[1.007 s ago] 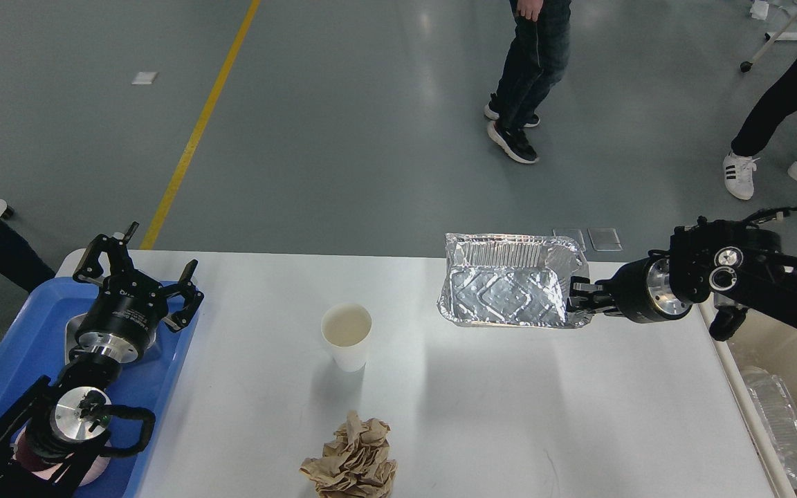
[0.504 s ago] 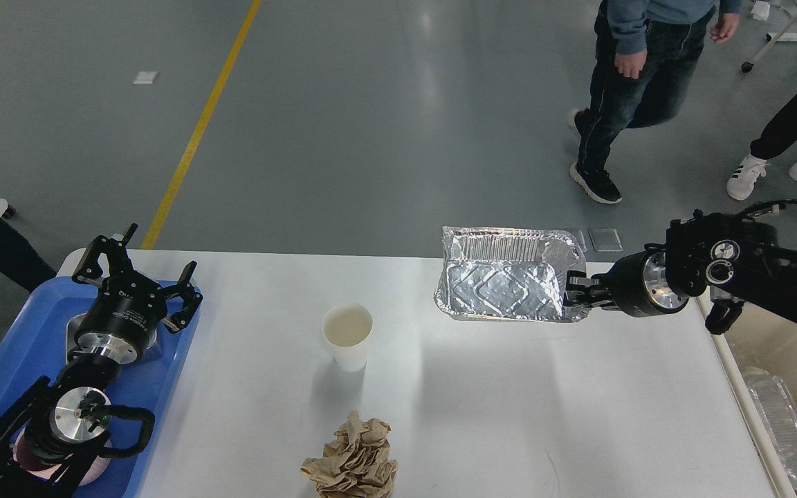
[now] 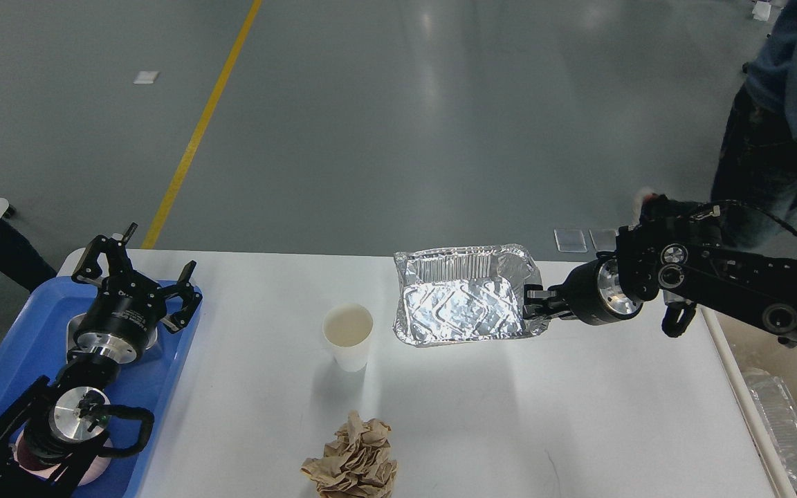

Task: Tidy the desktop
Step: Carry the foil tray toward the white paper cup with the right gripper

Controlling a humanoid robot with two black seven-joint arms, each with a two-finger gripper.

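Head view | right gripper [image 3: 535, 310] clamped on foil tray [image 3: 464, 304] rim, tray held left of it above the desktop [image 3: 544, 415] | left gripper [image 3: 137, 270] spread, empty, above blue tray [image 3: 18, 346] | pending: paper cup [image 3: 348, 337] just left of foil tray, crumpled paper [image 3: 353, 460] nearer | judged early.

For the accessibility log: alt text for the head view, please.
Right pincer holds a foil tray by its edge above the white desktop, beside a paper cup. Crumpled brown paper lies nearer; the left pincer hangs open above a blue tray.
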